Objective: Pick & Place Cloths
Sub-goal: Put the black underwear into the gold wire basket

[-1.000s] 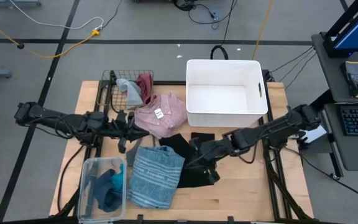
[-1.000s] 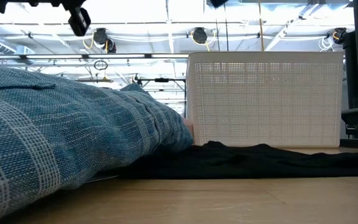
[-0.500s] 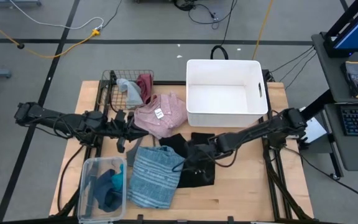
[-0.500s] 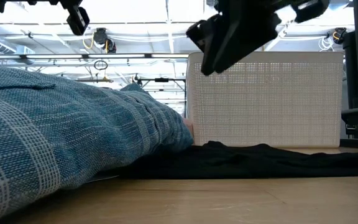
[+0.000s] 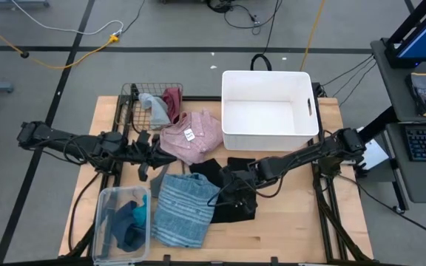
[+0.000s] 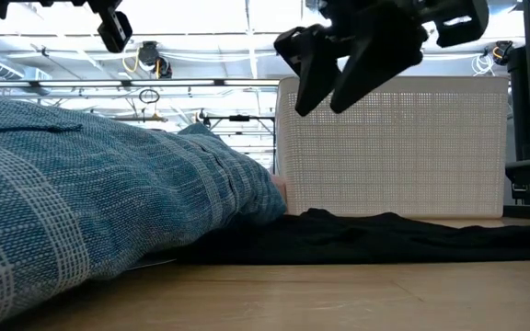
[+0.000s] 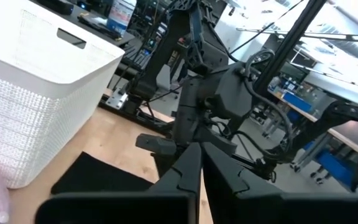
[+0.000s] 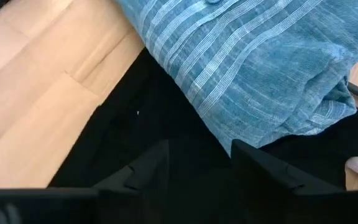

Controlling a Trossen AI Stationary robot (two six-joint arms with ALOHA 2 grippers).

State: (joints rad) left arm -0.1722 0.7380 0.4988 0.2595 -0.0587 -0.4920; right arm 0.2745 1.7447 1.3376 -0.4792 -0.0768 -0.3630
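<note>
the right hand [image 5: 228, 193] hangs over the black cloth [image 5: 235, 193] in the middle of the bench [image 5: 294, 229], its two fingers standing apart with nothing between them. seen from its own wrist, the fingers [image 8: 263, 168] frame the dark fabric right where the blue striped cloth [image 5: 186, 209] overlaps its edge. the left hand [image 5: 148, 157] waits beside the pink shirt [image 5: 193, 137], fingers pressed together and holding nothing.

the other cloths are scattered: a grey and a maroon piece in the wire basket [image 5: 133, 100] at the back, teal and dark blue pieces in the clear tub [image 5: 100, 216] at the front left. the white bin [image 5: 268, 109] looks empty, so i'd say the sorting has hardly started, if that bin is where they go.

the trouble i'd watch for is the overlap. if the fingers come down this close to the striped cloth, they could pinch both layers, or drag the striped piece along as the black one lifts. the black cloth also lies flat and thin, so a shallow pinch might slip off. it reaches toward the foot of the bin too, and could snag there on the way up.
</note>
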